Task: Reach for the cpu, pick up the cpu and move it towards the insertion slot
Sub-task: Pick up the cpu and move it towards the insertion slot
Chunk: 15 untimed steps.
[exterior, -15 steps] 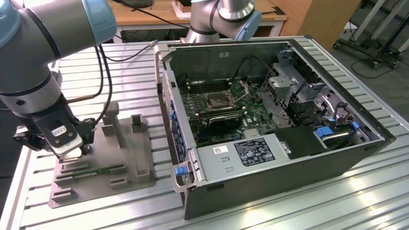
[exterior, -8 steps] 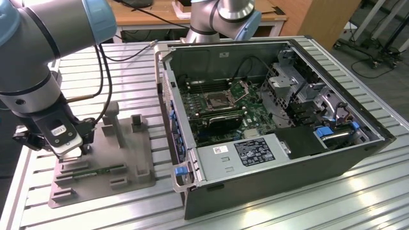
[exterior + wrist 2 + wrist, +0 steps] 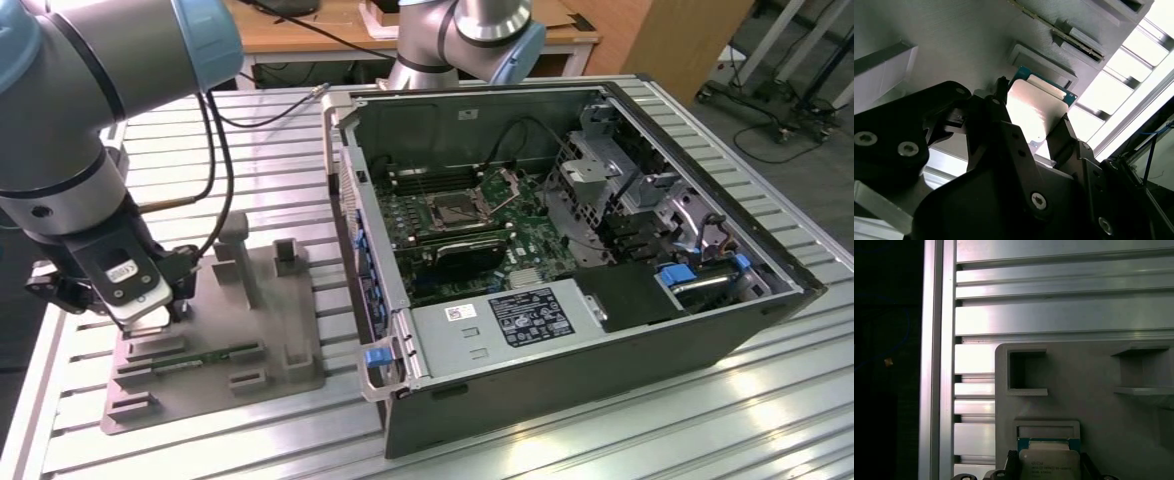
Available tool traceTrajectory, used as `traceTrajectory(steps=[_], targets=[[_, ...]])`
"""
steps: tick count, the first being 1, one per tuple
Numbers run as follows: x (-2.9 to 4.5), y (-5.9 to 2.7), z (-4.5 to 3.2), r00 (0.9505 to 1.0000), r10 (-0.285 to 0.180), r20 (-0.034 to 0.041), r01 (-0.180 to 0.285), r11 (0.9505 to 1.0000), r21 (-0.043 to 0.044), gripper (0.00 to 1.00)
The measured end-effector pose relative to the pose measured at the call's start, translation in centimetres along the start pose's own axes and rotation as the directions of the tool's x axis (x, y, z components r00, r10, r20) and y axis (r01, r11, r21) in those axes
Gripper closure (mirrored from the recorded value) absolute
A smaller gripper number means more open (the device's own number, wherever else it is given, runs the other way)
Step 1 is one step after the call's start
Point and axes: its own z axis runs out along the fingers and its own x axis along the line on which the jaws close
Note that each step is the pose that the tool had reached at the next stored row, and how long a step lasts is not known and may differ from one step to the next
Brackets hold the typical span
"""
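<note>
Your claw (image 3: 1033, 105) pinches the cpu (image 3: 1040, 95) by two opposite edges, one finger each side, in both wrist views. The chip lies flat at or just above its pocket in the grey tray (image 3: 274, 330) on the table (image 3: 667, 440); can't tell if it's clear. The insertion slot (image 3: 461, 208) is well apart, toward the exterior view's right, inside the open case (image 3: 561, 370), beyond its near wall.

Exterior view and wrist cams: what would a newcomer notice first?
The open PC case takes the exterior view's middle and right, its socket set in the green board. On that view's left, the gripper sits low at the grey tray. Both wrist views show the shiny cpu right at it.
</note>
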Motion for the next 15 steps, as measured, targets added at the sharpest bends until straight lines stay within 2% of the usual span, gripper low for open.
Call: traceTrajectory(steps=[15], targets=[[0.0, 0.01, -0.37, 1.0, 0.0, 0.0, 0.0, 1.0, 0.0, 0.45]])
